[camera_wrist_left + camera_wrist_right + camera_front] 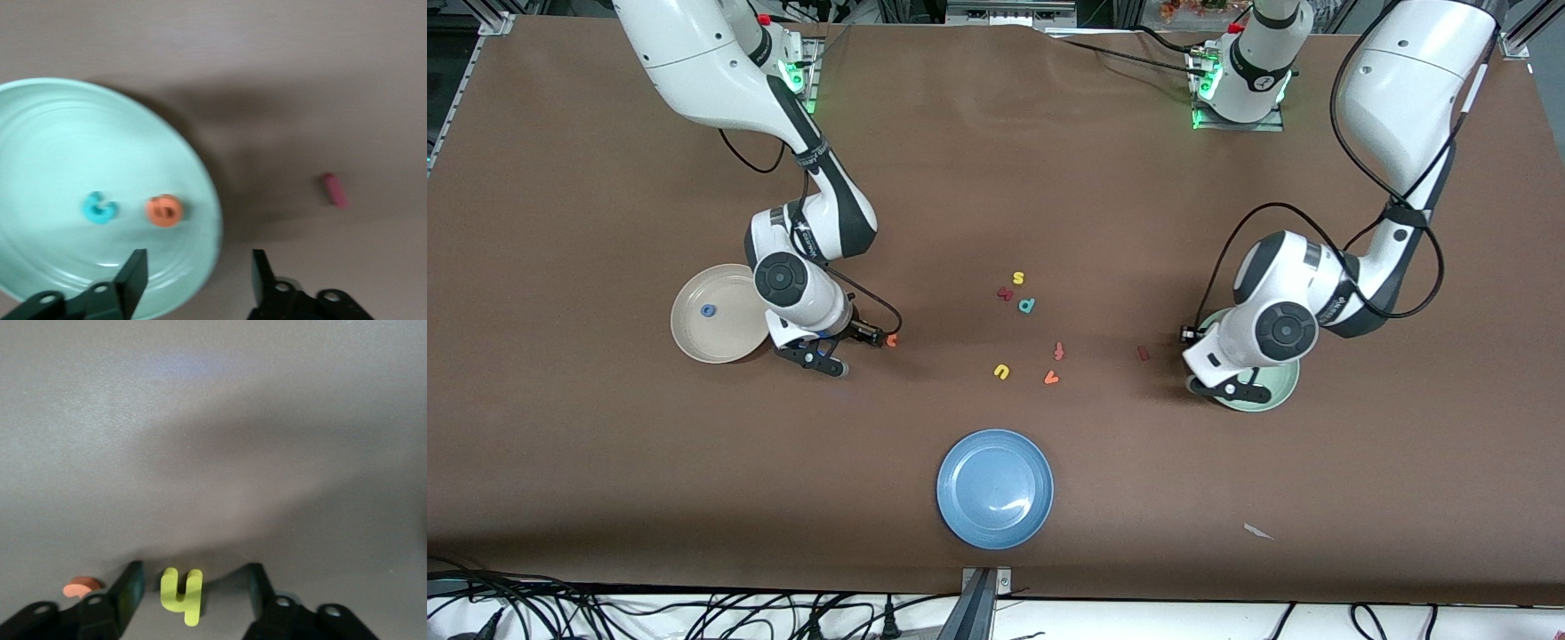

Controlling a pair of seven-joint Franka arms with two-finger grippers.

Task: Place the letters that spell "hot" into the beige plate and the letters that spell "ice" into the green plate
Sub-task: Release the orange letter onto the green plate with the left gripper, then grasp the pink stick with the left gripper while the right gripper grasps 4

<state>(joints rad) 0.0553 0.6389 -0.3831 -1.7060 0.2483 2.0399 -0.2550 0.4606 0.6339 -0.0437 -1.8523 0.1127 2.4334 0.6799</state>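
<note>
The small yellow foam h (181, 596) lies on the brown table between the spread fingers of the right gripper (193, 590), untouched, beside the round cream-beige plate (694, 335) holding the blue ring-shaped o (708, 310). An orange letter (80, 588) sits just beside. The teal c (99, 208) and orange e (164, 211) rest in the pale mint-green plate (47, 147); the left gripper (199, 270) hangs over its rim, jaws spread, empty. The dark red bar-like i (334, 191) lies on the table near that plate

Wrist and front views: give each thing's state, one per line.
green plate: holds teal c, orange e
beige plate: holds blue o
dark red i: on table, beside green plate
yellow h: lying on table
left tool: open, over green plate's rim
right tool: open, astride yellow h
</note>
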